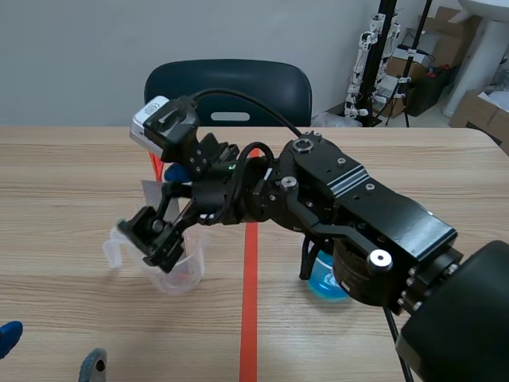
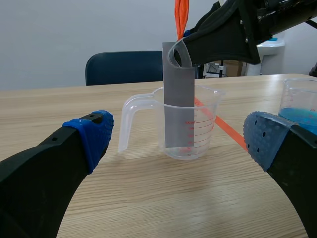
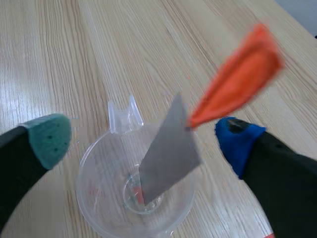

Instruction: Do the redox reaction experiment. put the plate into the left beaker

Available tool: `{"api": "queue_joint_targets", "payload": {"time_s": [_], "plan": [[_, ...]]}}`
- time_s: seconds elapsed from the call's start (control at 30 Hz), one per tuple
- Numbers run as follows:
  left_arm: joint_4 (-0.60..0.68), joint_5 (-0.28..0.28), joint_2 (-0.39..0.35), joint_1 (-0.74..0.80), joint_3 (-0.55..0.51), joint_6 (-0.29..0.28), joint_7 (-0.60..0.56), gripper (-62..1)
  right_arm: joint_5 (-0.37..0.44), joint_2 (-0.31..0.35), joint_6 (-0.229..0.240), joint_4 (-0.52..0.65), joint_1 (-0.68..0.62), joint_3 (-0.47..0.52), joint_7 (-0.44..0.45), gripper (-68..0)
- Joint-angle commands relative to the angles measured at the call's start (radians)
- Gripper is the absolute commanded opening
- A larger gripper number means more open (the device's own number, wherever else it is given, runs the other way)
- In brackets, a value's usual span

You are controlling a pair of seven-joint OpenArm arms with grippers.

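A grey metal plate (image 2: pixel 178 99) with an orange strap (image 2: pixel 182 15) tied through a hole at its top stands tilted inside the clear left beaker (image 2: pixel 200 134), its lower end on the bottom. From above, the plate (image 3: pixel 168 153) leans on the rim of the beaker (image 3: pixel 99 198). My right gripper (image 3: pixel 143 141) is open over the beaker, its fingers on either side of the plate and the orange strap (image 3: pixel 233 89) by its blue pad. My right arm reaches past the middle to the beaker (image 1: pixel 171 267). My left gripper (image 2: pixel 178 134) is open, low and short of the beaker.
A second beaker (image 1: pixel 324 278) holding blue liquid stands right of the red tape line, partly under my right arm, and shows beside my left gripper as the blue beaker (image 2: pixel 302 109). A dark chair (image 1: pixel 231 91) stands behind the table. My left gripper (image 1: pixel 49 354) sits at the near left edge.
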Motion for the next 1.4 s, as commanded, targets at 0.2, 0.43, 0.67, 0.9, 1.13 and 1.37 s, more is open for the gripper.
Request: {"api": "queue_joint_targets", "payload": {"time_s": [0.2, 0.43, 0.67, 0.9, 1.13, 1.37], "plan": [[0.015, -0.006, -0.008, 0.0, -0.006, 0.001, -0.015, -5.8, 0.009, -0.003, -0.051, 0.006, 0.026, 0.006, 0.015, 0.4], [0.015, -0.006, -0.008, 0.0, -0.006, 0.001, -0.015, -5.8, 0.009, -0.003, -0.051, 0.006, 0.026, 0.006, 0.015, 0.4], [0.015, -0.006, -0.008, 0.0, -0.006, 0.001, -0.015, -5.8, 0.009, -0.003, -0.051, 0.006, 0.026, 0.006, 0.016, 0.4], [0.015, -0.006, -0.008, 0.0, -0.006, 0.001, -0.015, -5.8, 0.009, -0.003, -0.051, 0.006, 0.026, 0.006, 0.015, 0.4], [0.015, -0.006, -0.008, 0.0, -0.006, 0.001, -0.015, -5.8, 0.009, -0.003, -0.051, 0.007, 0.028, 0.006, 0.015, 0.4], [0.015, -0.006, -0.008, 0.0, -0.006, 0.001, -0.015, -5.8, 0.011, -0.003, -0.051, 0.046, 0.031, 0.006, 0.014, 0.4]]}}
